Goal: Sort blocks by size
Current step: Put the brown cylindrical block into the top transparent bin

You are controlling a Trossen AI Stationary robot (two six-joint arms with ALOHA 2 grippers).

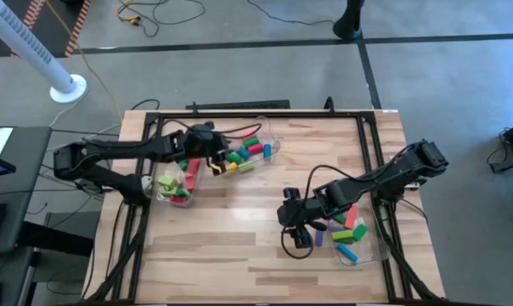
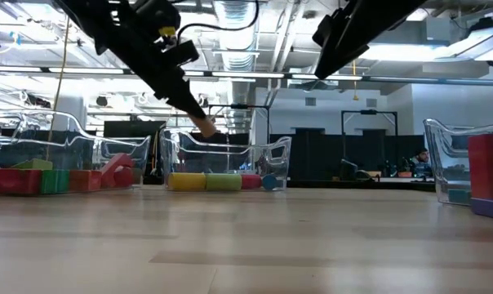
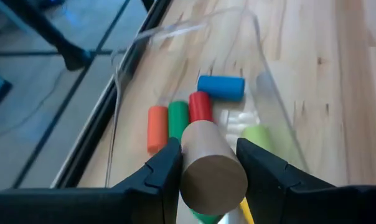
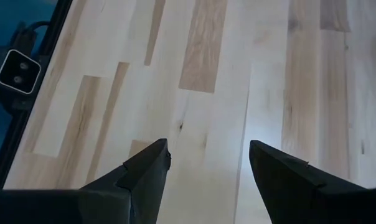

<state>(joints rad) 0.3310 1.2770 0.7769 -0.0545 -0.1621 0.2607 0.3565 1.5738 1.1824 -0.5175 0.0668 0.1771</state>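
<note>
Clear plastic bin (image 1: 269, 136) at the table's far left holds blue, red, green, orange and yellow blocks (image 1: 239, 156); second bin (image 1: 159, 197) beside it: green, red. Left gripper (image 3: 206, 163) above the first bin, clamped on a plain wooden cylinder (image 3: 208, 167). Right gripper (image 4: 206, 163) parted, empty, over bare table (image 4: 225, 74) near a third bin (image 1: 377, 246)

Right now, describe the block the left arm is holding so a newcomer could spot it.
Find the clear plastic bin at the table's far edge, left of centre. The left gripper hangs above it, jaws shut on a plain tan wooden cylinder. It is the only unpainted piece; the blocks below are red, green, blue and orange.
</note>
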